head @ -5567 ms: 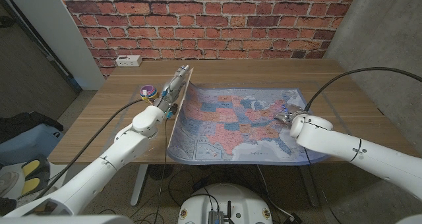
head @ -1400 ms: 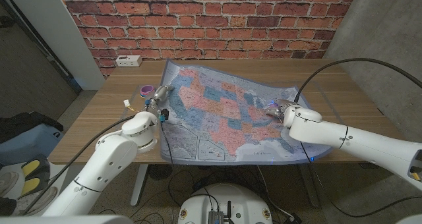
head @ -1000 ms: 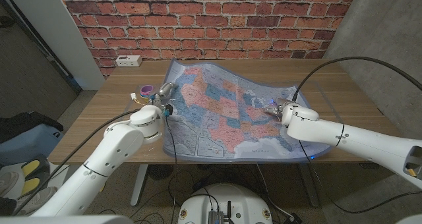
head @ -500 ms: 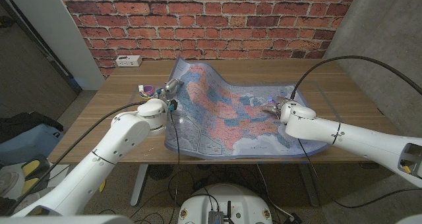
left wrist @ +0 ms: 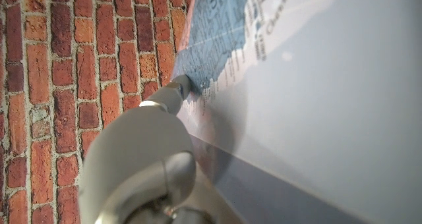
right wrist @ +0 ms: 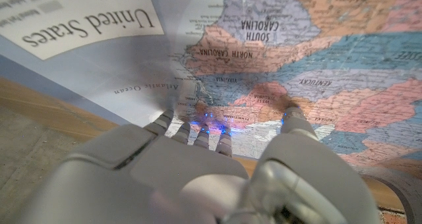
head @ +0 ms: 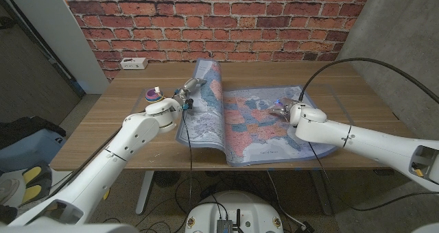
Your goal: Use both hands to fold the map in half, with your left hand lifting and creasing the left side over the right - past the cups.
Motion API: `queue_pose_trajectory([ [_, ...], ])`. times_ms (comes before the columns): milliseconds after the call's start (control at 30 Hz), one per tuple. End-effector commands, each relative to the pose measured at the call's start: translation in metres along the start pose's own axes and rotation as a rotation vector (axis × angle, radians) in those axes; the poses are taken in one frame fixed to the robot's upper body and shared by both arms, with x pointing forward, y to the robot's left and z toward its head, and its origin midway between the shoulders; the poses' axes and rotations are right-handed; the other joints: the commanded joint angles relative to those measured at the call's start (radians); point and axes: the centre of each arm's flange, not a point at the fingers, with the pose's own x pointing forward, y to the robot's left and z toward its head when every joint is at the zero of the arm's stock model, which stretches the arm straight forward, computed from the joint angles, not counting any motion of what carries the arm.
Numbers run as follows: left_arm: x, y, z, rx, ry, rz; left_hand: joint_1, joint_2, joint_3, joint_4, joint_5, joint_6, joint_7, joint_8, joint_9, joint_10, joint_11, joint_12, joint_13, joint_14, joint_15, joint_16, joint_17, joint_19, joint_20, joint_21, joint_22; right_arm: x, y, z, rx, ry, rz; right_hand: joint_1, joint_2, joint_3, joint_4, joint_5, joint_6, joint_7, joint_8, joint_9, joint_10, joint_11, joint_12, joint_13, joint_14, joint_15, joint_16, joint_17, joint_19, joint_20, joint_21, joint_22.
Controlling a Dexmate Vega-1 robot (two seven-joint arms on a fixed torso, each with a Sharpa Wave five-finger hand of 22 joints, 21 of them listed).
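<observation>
While left robot hand (head: 186, 92) held map (head: 260, 123) left edge raised upright mid-frame, right robot hand (head: 285, 109) pressed right half onto worktop (head: 123, 123), fingers spread; fold roughly half done, lay-over and crease remained.

The head view looks down from above over the wooden table (head: 103, 123) toward a brick wall (head: 206, 20). The left wrist view sits close against the map (left wrist: 316, 105), the same wall behind it. The right wrist view looks down along its hand, very near the map's print.
</observation>
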Motion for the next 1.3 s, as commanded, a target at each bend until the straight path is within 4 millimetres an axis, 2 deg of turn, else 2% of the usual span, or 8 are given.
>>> queue_pose_trajectory([
  [33,0.036,-0.021,-0.004,-0.031,-0.005,-0.240,-0.012,0.003,0.014,0.000,-0.012,-0.014,-0.003,0.013,0.021,0.052,-0.071,-0.011,0.010,-0.062,-0.029,-0.018,0.002,-0.012,-0.002,-0.007,0.003,0.005,0.005,0.002,-0.011,-0.010,0.025,0.004,-0.007,-0.003,0.000,0.006,0.010,-0.003,0.008,0.002,0.004,0.005,0.006,0.001,-0.044,0.001,0.003,0.001,0.011,0.003,0.008,0.003],
  [133,0.044,-0.026,-0.006,-0.032,-0.003,-0.277,-0.016,0.003,0.018,0.000,-0.019,-0.019,-0.008,0.019,0.028,0.042,-0.063,-0.024,0.008,-0.071,-0.027,-0.028,0.002,-0.021,-0.002,-0.012,0.002,0.005,0.005,0.002,-0.009,-0.010,0.023,0.005,-0.007,-0.004,0.000,0.007,0.011,-0.002,0.008,0.002,0.005,0.004,0.006,0.001,-0.043,0.001,0.002,0.001,0.013,0.003,0.008,0.003],
  [400,0.059,-0.036,-0.014,-0.073,-0.012,-0.342,-0.024,0.005,0.027,0.000,-0.032,-0.023,-0.005,0.032,0.041,0.042,-0.066,-0.041,0.013,-0.108,-0.020,-0.055,0.002,-0.052,0.001,-0.024,0.003,0.003,0.007,0.001,-0.007,-0.006,0.026,0.006,-0.008,-0.005,-0.001,0.010,0.011,-0.002,0.008,0.003,0.005,0.005,0.006,0.001,-0.042,0.001,0.002,0.001,0.015,0.003,0.008,0.003],
  [767,0.065,-0.053,-0.023,-0.150,-0.024,-0.345,-0.028,0.002,0.042,-0.005,-0.038,0.000,-0.005,0.054,0.052,0.047,-0.071,-0.070,-0.002,-0.116,-0.009,-0.072,0.000,-0.056,-0.001,-0.026,0.003,0.002,0.005,0.001,-0.008,-0.010,0.027,0.007,-0.008,-0.007,-0.001,0.013,0.012,-0.002,0.007,0.003,0.007,0.005,0.006,0.001,-0.040,0.000,0.002,0.000,0.019,0.002,0.007,0.003],
  [967,0.061,-0.061,-0.026,-0.169,-0.040,-0.258,-0.025,-0.020,0.063,-0.023,-0.032,0.044,-0.009,0.056,0.016,0.077,-0.067,-0.095,-0.015,-0.090,-0.006,-0.080,-0.005,-0.034,-0.006,-0.018,0.004,0.002,0.005,0.001,-0.011,-0.017,0.025,0.008,-0.009,-0.008,-0.001,0.015,0.012,-0.001,0.007,0.003,0.008,0.007,0.006,0.001,-0.039,0.000,0.002,0.000,0.021,0.000,0.008,0.003],
  [1100,0.058,-0.067,-0.025,-0.159,-0.043,-0.182,-0.025,-0.026,0.076,-0.025,-0.027,0.064,0.002,0.051,-0.009,0.089,-0.053,-0.111,-0.020,-0.077,-0.010,-0.085,-0.005,-0.023,-0.010,-0.013,0.004,0.002,0.005,0.001,-0.010,-0.017,0.027,0.009,-0.008,-0.008,-0.001,0.016,0.012,-0.001,0.007,0.003,0.008,0.006,0.006,0.001,-0.039,-0.001,0.001,0.000,0.022,-0.001,0.007,0.003],
  [1233,0.056,-0.073,-0.023,-0.134,-0.036,-0.096,-0.025,-0.029,0.083,-0.025,-0.025,0.068,0.007,0.046,-0.022,0.090,-0.051,-0.125,-0.021,-0.071,-0.010,-0.088,-0.005,-0.019,-0.010,-0.010,0.004,0.002,0.005,0.001,-0.010,-0.020,0.025,0.009,-0.008,-0.008,-0.001,0.017,0.013,-0.001,0.007,0.003,0.008,0.006,0.006,0.001,-0.039,-0.001,0.001,0.000,0.023,-0.002,0.007,0.003],
  [1300,0.056,-0.077,-0.022,-0.116,-0.025,-0.061,-0.024,-0.030,0.090,-0.026,-0.023,0.063,0.016,0.047,-0.020,0.084,-0.047,-0.139,-0.023,-0.080,0.004,-0.096,-0.004,-0.021,-0.004,-0.009,0.005,0.001,0.005,0.001,-0.009,-0.023,0.025,0.010,-0.008,-0.009,-0.001,0.018,0.013,-0.001,0.007,0.003,0.009,0.007,0.006,0.001,-0.038,0.000,0.001,0.000,0.023,-0.002,0.007,0.003],
])
